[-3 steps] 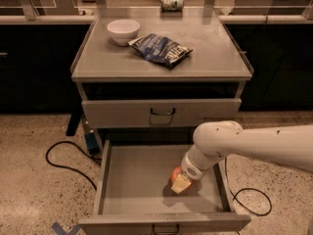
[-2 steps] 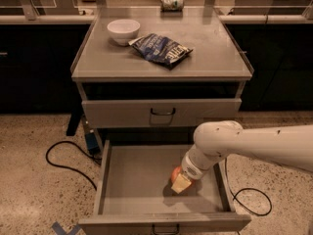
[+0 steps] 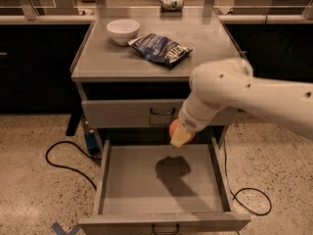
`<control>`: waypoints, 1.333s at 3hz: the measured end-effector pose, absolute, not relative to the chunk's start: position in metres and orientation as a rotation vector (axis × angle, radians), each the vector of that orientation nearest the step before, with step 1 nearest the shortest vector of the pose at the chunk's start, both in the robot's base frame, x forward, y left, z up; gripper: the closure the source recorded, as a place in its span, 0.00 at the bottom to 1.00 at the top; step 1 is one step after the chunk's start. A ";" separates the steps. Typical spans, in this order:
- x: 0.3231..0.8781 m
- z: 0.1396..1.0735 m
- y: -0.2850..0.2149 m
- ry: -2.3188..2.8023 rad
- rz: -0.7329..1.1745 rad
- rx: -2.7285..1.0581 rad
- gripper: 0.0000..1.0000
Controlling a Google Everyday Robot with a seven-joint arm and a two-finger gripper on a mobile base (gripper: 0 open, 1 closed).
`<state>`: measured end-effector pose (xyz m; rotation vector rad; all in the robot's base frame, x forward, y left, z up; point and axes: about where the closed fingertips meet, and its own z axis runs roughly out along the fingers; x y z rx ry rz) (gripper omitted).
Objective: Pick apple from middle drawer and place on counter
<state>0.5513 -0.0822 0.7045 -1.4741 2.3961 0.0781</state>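
The middle drawer [image 3: 161, 180] is pulled open below the cabinet; its grey floor is bare and carries a dark shadow. My gripper [image 3: 182, 133] hangs above the drawer's back part, in front of the upper drawer front. It is shut on the apple [image 3: 173, 129], of which a red edge shows beside the pale fingers. The apple is lifted off the drawer floor. The counter [image 3: 151, 48] is the grey-beige cabinet top, higher up and behind the gripper. My white arm comes in from the right.
On the counter stand a white bowl [image 3: 122, 31] at the back left and a dark blue snack bag [image 3: 161, 48] in the middle. A can [image 3: 171, 3] lies on the ledge behind. Black cables [image 3: 63, 160] run over the speckled floor on both sides.
The gripper has risen with the apple from the drawer floor to the height of the upper drawer front. The arm now covers the counter's front right corner.
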 end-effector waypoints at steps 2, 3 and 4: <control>0.561 0.737 -0.079 2.376 0.067 -1.465 1.00; 0.565 0.744 -0.076 2.358 0.053 -1.485 1.00; 0.595 0.775 -0.087 2.323 -0.048 -1.558 1.00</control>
